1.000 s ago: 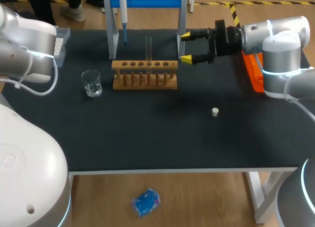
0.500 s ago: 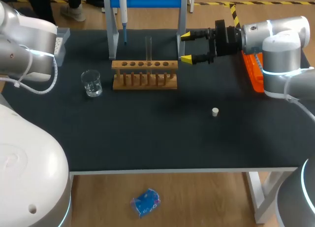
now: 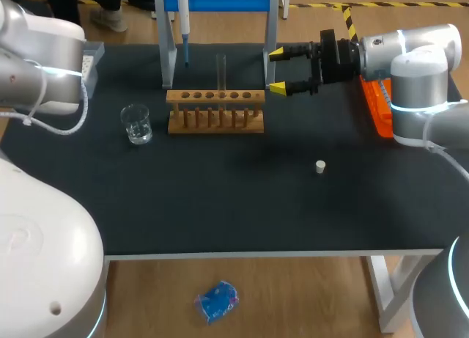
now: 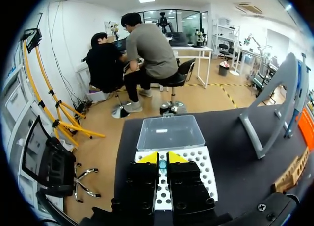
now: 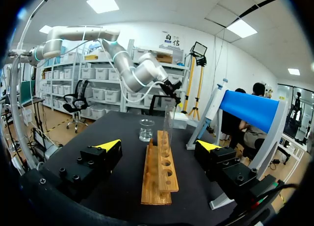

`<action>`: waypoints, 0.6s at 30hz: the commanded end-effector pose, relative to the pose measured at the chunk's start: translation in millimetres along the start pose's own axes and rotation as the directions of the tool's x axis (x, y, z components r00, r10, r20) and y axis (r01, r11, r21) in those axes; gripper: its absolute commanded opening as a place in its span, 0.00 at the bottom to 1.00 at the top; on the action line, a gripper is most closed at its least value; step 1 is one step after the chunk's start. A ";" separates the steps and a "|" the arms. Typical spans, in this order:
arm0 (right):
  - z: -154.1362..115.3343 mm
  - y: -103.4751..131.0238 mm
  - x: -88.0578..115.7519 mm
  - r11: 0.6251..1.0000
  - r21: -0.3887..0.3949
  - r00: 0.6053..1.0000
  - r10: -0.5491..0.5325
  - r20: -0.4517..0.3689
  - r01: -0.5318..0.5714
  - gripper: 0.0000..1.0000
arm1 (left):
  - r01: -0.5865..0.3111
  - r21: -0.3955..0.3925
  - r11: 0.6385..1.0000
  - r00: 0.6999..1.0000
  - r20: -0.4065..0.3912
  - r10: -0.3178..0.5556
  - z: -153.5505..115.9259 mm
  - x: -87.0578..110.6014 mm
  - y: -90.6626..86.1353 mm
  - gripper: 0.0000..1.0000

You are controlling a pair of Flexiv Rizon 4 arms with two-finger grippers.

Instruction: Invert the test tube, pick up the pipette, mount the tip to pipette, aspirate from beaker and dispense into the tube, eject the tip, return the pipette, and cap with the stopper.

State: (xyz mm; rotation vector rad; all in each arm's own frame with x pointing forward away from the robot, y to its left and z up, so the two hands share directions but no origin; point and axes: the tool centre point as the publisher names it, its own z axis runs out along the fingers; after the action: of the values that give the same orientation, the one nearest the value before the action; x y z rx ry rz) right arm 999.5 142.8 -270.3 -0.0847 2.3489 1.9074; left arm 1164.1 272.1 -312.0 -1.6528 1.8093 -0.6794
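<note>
Right tool (image 3: 277, 71) wide open beside rack (image 3: 215, 98); test tube (image 3: 220, 72) upright inside.

I see a black table (image 3: 220, 206), tan wooden rack (image 3: 215, 111), white stopper (image 3: 320, 166), orange bin (image 3: 377, 107) far right, and white hole-dotted tip box (image 4: 206, 169).

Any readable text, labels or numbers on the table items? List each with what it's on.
No text can be read on any of them.
beaker: any markings are too small to tell.
pipette: any print is too small to read.
wooden rack, test tube, stopper, tip box: no print visible.
</note>
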 end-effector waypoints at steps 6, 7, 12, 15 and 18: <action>-0.2 -0.7 -0.6 1.000 -0.001 1.000 -0.001 -0.002 0.001 1.00 | -0.085 0.046 0.995 0.995 -0.053 0.088 -52.9 5.0 -22.4 0.00; -0.2 -0.7 -0.6 1.000 -0.001 1.000 -0.001 -0.002 0.001 1.00 | -0.111 0.056 0.992 0.990 -0.078 0.116 -61.9 7.2 -26.4 0.00; -0.2 -0.7 -0.6 1.000 -0.001 1.000 -0.001 -0.002 0.001 1.00 | -0.194 0.099 0.976 0.966 -0.156 0.208 -89.3 15.8 -36.7 0.00; -0.2 -0.7 -0.6 1.000 -0.001 1.000 -0.001 -0.002 0.001 1.00 | -0.194 0.099 0.976 0.966 -0.156 0.208 -89.3 15.8 -36.7 0.00; -0.2 -0.7 -0.6 1.000 -0.001 1.000 -0.001 -0.002 0.001 1.00 | -0.194 0.099 0.976 0.966 -0.156 0.208 -89.3 15.8 -36.7 0.00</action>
State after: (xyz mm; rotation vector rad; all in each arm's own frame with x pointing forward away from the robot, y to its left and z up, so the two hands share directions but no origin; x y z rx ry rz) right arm 999.5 142.8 -270.3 -0.0847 2.3488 1.9074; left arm 1137.9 247.9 -236.5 -1.3716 1.9856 -0.7927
